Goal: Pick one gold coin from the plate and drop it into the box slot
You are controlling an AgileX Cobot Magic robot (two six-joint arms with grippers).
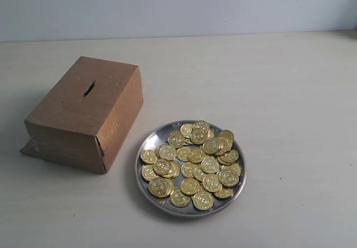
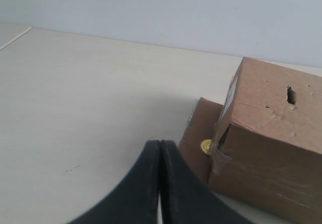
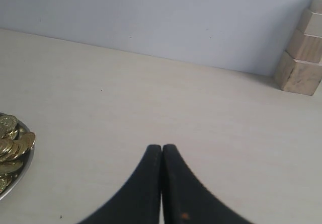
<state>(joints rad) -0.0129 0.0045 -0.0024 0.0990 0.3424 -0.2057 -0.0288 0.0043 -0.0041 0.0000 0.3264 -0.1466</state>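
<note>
Left fingers (image 2: 143, 186) pressed together, empty; right fingers (image 3: 143, 186) same; plate (image 1: 152, 139) heaped with gold coins (image 1: 195, 161) at 4 o'clock of box (image 1: 83, 114) on worktop (image 1: 290, 120).

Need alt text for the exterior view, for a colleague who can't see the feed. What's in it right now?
A round silver plate heaped with gold coins sits on a pale table, with a brown cardboard box to its left in the view, close to it but not touching. The box's top face has a short dark slot in the middle.
</note>
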